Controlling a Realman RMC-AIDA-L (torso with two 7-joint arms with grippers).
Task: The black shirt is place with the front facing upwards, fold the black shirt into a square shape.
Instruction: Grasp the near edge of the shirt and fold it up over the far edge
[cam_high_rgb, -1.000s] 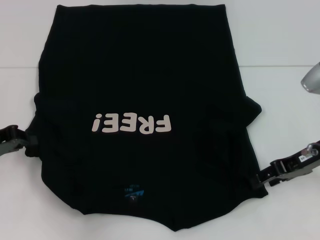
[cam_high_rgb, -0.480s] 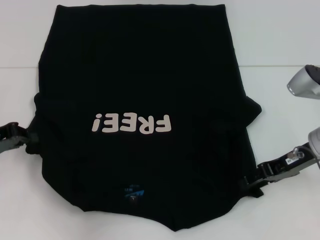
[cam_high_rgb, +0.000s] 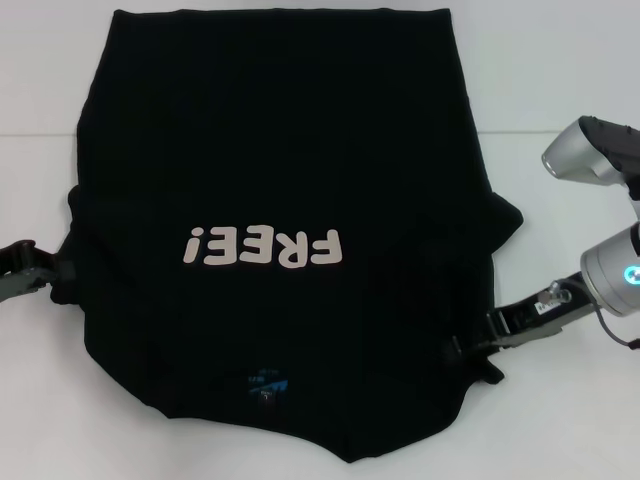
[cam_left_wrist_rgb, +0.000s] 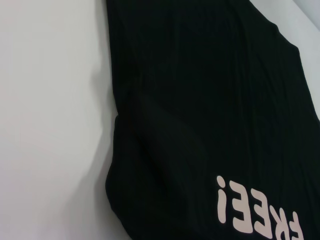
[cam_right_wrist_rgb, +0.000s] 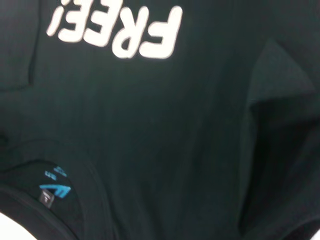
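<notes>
The black shirt (cam_high_rgb: 280, 150) lies front up on the white table, its pale "FREE!" lettering (cam_high_rgb: 262, 247) upside down to me and its blue neck label (cam_high_rgb: 266, 385) near the front edge. At the shirt's left sleeve edge, my left gripper (cam_high_rgb: 55, 280) is shut on the fabric. My right gripper (cam_high_rgb: 478, 352) is part open at the lower right edge, which bunches inward over the body. The left wrist view shows the shirt (cam_left_wrist_rgb: 200, 100) beside bare table. Cloth fills the right wrist view, where the shirt (cam_right_wrist_rgb: 150, 125) shows its lettering and label (cam_right_wrist_rgb: 55, 187).
The white table (cam_high_rgb: 560, 80) shows bare surface to the left, right and front of the shirt. The right arm's grey elbow (cam_high_rgb: 590, 150) rises over the table's right side. A seam line crosses the table behind the shirt's middle.
My right gripper has moved left and inward, pushing the shirt's lower right edge over the body. The right arm's grey links have come further into view. The left gripper has shifted slightly.
</notes>
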